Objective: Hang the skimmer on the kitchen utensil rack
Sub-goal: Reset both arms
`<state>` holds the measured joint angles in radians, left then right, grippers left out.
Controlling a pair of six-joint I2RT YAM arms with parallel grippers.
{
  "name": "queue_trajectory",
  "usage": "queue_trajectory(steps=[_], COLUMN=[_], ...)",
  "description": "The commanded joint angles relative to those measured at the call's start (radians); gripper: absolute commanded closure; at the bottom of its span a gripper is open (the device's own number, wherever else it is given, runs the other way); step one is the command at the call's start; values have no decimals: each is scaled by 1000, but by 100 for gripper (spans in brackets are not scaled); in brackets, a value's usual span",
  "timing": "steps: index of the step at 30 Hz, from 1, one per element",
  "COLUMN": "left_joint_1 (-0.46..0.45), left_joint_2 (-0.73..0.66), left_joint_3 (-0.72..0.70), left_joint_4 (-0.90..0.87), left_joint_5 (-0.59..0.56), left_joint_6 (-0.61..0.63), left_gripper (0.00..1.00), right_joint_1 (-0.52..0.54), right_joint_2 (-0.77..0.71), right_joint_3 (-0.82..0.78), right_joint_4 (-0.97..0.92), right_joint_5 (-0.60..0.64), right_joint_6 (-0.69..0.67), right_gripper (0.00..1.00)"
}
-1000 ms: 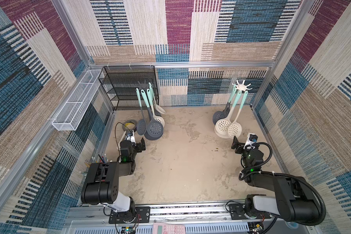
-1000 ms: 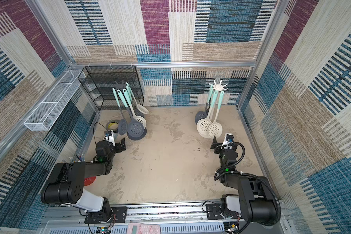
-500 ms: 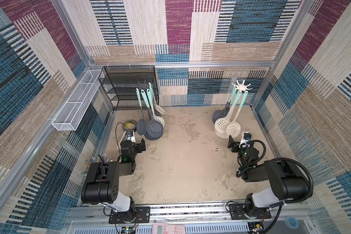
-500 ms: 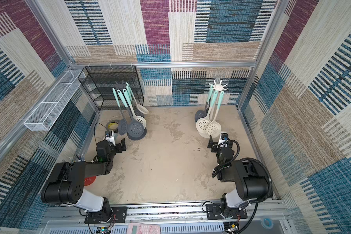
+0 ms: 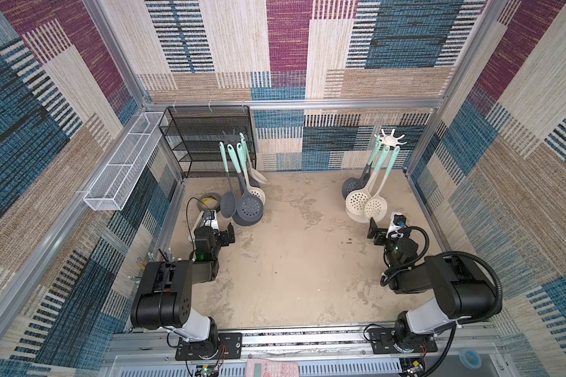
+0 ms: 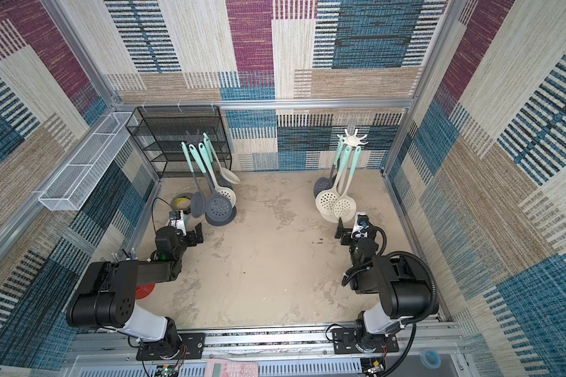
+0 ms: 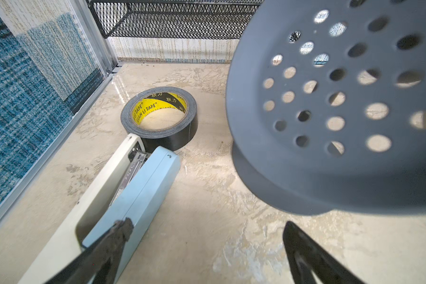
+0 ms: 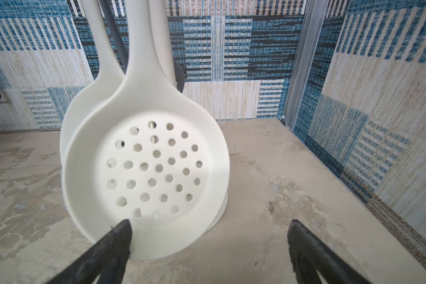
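A white skimmer (image 5: pixel 375 205) (image 6: pixel 343 206) hangs by its teal handle from the white utensil rack (image 5: pixel 390 139) (image 6: pixel 351 139) at the back right, beside another white skimmer and a grey one. My right gripper (image 5: pixel 384 228) (image 6: pixel 350 228) is just in front of its bowl, low over the floor. In the right wrist view the perforated bowl (image 8: pixel 148 172) fills the space ahead of the open gripper (image 8: pixel 210 223), which holds nothing. My left gripper (image 5: pixel 221 233) (image 7: pixel 207 223) is open and empty in front of a grey skimmer (image 5: pixel 249 209) (image 7: pixel 342 105) hanging on the grey rack (image 5: pixel 231 135).
A black tape roll (image 5: pixel 209 202) (image 7: pixel 159 115) and a pale stapler (image 7: pixel 133 186) lie by the left gripper. A black mesh shelf (image 5: pixel 206 140) stands at the back left. A white wire basket (image 5: pixel 125 163) hangs on the left wall. A pink calculator (image 5: pixel 272 369) sits at the front rail.
The right arm has moved its elbow forward, and its gripper has shifted a little to the left. The hanging skimmers and the left arm have not moved.
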<state>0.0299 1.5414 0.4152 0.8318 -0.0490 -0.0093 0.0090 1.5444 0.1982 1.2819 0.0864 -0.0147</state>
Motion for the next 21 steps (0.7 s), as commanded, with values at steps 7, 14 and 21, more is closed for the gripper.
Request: queue_trajectory(steps=[7,14,21], left_joint_1=[1,-2,-4], left_joint_2=[0,5,1], left_joint_3=[7,12,11], left_joint_4=[-7,-14,-13], left_joint_5=[-1,-1,-7], left_joint_6=[-3,0,2], left_gripper=[0,0,0], right_joint_1=[1,0,0], right_joint_2=[-3,-3,-3], right_joint_3=[-2,-2,-2], right_joint_4=[40,39,40], right_joint_5=[-5,-5,-5], right_joint_6=[4,3,4], right_gripper=[1,1,1])
